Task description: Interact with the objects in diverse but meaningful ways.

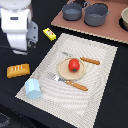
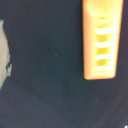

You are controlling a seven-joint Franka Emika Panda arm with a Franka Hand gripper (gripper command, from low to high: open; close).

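Note:
A red tomato point(image 1: 74, 64) rests on a tan plate point(image 1: 64, 71) in the middle of a striped placemat point(image 1: 100, 85). A pale blue-white carton point(image 1: 33, 88) stands on the mat's near corner at the exterior view's left. An orange scored bread slab point(image 1: 18, 70) lies on the black table beside the mat. It fills part of the wrist view as the slab point(image 2: 102, 40), with a pale edge of a gripper finger at the side. A small yellow box point(image 1: 49, 33) lies near the mat's far corner. The white arm point(image 1: 19, 30) hangs above the slab. One of its fingers shows at the wrist view's left edge.
An orange-handled fork point(image 1: 67, 81) and knife point(image 1: 82, 59) flank the plate. Two grey pots point(image 1: 72, 11) point(image 1: 96, 14) stand on a brown board point(image 1: 110, 30) at the back, with a bowl point(image 1: 125, 19) at the exterior view's right edge.

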